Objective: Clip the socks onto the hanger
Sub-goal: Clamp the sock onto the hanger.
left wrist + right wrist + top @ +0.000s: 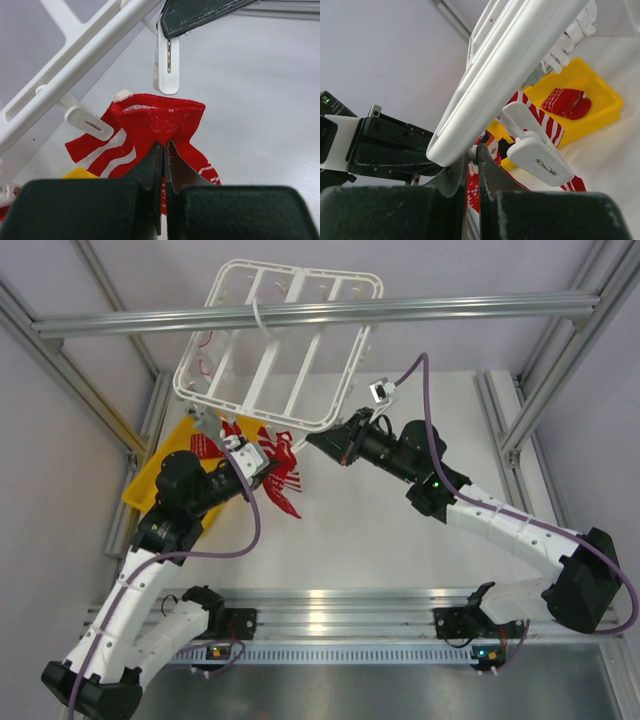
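Observation:
The white hanger (270, 340) hangs tilted from a grey beam. My left gripper (262, 468) is shut on a red sock (283, 475) with white markings, below the hanger's near edge. In the left wrist view the gripper (164, 145) pinches the sock (160, 120), whose top edge sits right under a dangling white clip (167, 70). My right gripper (315, 440) is at the hanger's near right corner. In the right wrist view it (474, 151) is shut on the top of that clip, under the hanger rim (505, 65). Its finger (200, 15) shows above the clip.
A yellow tray (150, 475) lies at the left under the hanger; in the right wrist view the tray (605, 100) holds another red sock (565, 102). A striped sock (542, 122) hangs nearby. Other clips (90, 124) (540, 157) dangle beside. A grey beam (450, 310) crosses overhead.

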{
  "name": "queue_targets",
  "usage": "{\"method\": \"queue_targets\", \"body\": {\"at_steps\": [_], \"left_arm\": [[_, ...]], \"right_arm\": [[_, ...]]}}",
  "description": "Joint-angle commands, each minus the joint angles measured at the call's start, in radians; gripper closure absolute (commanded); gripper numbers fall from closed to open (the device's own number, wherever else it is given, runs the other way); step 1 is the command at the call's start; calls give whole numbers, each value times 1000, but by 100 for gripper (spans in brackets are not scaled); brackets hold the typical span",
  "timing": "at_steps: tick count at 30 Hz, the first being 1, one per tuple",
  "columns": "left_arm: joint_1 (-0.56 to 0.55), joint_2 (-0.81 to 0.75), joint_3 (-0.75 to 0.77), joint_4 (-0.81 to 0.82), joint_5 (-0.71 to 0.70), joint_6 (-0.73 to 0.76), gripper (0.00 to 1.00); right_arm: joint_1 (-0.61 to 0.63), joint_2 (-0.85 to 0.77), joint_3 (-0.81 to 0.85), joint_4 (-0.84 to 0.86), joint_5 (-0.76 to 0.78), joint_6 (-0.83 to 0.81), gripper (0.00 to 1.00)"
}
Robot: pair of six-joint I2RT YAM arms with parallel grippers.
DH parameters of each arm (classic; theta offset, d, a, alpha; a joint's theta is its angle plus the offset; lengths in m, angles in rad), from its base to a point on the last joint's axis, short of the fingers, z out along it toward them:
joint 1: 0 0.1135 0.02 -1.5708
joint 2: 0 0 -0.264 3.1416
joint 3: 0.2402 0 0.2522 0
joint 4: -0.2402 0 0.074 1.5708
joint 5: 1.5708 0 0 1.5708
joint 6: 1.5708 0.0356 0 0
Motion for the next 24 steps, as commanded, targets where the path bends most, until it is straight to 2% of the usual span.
{"method": "queue_targets", "body": {"at_steps": [1, 24], "left_arm": [[-14, -19, -17, 116, -7, -27, 100], [-170, 23, -6, 216, -165, 7, 100]], "right_arm": [[-24, 17, 51, -5, 47, 5, 100], [-17, 19, 52, 0, 38, 0, 100]]}}
